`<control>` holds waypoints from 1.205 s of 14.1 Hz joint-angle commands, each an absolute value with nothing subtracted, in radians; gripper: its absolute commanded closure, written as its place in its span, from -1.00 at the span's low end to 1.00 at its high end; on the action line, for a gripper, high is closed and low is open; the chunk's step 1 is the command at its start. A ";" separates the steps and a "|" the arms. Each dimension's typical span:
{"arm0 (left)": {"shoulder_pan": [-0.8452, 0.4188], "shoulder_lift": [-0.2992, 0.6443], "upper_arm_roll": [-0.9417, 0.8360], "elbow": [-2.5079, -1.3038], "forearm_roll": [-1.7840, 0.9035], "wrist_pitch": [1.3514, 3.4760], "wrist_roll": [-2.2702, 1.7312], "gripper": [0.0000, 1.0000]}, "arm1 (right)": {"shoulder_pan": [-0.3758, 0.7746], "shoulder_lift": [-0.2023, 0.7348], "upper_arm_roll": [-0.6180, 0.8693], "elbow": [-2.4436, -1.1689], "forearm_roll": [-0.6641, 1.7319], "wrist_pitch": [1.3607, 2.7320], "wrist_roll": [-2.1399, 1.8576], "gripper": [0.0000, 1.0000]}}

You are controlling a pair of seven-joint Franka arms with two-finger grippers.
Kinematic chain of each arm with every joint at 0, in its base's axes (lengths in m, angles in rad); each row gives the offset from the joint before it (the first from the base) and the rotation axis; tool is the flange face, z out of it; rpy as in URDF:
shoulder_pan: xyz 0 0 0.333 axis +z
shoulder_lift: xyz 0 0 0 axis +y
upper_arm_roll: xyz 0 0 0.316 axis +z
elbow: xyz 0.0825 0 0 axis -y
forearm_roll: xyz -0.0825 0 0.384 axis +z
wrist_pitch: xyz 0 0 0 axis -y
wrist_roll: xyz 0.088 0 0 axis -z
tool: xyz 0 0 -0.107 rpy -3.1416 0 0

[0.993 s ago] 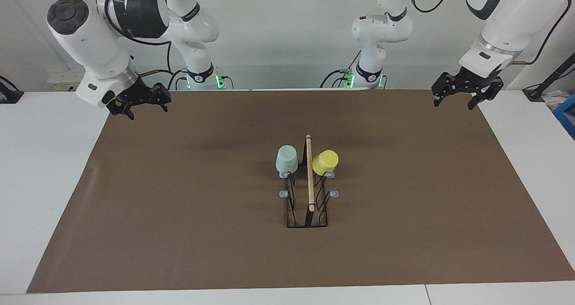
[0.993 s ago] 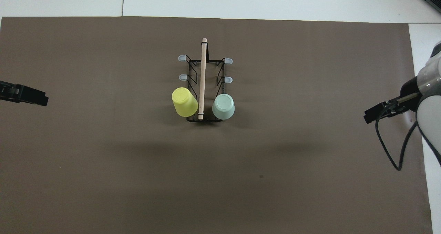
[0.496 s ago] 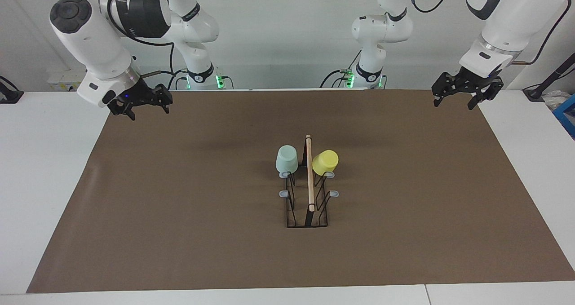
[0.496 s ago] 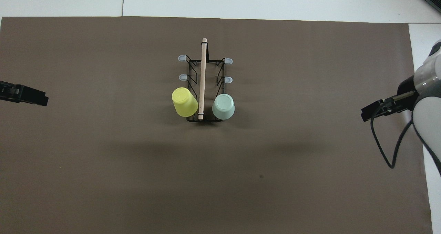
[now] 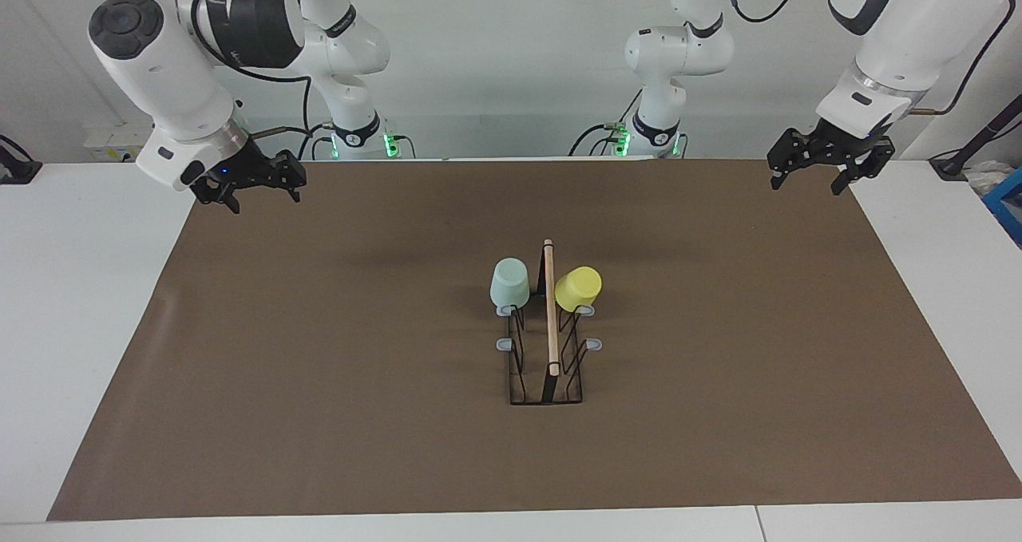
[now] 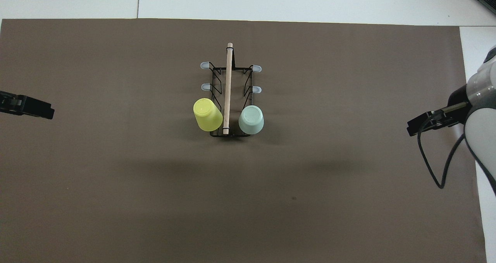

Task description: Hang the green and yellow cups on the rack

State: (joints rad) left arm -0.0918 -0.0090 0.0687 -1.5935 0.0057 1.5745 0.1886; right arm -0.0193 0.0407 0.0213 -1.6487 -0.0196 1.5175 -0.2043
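I am seeing the green cup (image 5: pixel 509 282) and yellow cup (image 5: pixel 577 288) sitting upside down on the rack (image 5: pixel 548 366) in the middle, while my left gripper (image 5: pixel 826 159) and right gripper (image 5: pixel 251 179) are hanging open and empty, far out at the table ends.

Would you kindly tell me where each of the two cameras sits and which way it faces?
Facing view: high across the table, looking at the robots; both arms show in part, left gripper and right gripper raised over the mat's corners.
Overhead view: above the robots' end, looking steeply down; only the grippers and part of the right arm show, at its edges.
Shared: rack with green cup and yellow cup on its prongs.
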 commanded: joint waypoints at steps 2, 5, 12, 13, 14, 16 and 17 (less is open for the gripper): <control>-0.092 -0.025 0.071 -1.611 -0.008 1.569 0.202 -1.00 | -0.009 0.038 0.008 -1.644 -0.006 1.560 -0.190 -1.00; -0.092 -0.025 0.072 -1.611 -0.008 1.569 0.202 -1.00 | -0.009 0.040 0.006 -1.640 -0.005 1.575 -0.189 -1.00; -0.092 -0.025 0.072 -1.611 -0.008 1.569 0.202 -1.00 | 0.005 0.038 0.008 -1.643 -0.023 1.663 -0.187 -1.00; -0.092 -0.025 0.072 -1.612 -0.008 1.569 0.202 -1.00 | 0.003 0.037 0.008 -1.649 -0.020 1.655 -0.190 -1.00; -0.092 -0.025 0.072 -1.612 -0.008 1.569 0.202 -1.00 | 0.000 0.037 0.008 -1.648 -0.018 1.643 -0.192 -1.00; -0.092 -0.025 0.072 -1.611 -0.008 1.569 0.202 -1.00 | -0.009 0.037 0.006 -1.647 -0.014 1.638 -0.199 -1.00; -0.092 -0.025 0.072 -1.611 -0.008 1.569 0.202 -1.00 | -0.011 0.037 0.006 -1.646 -0.009 1.640 -0.201 -1.00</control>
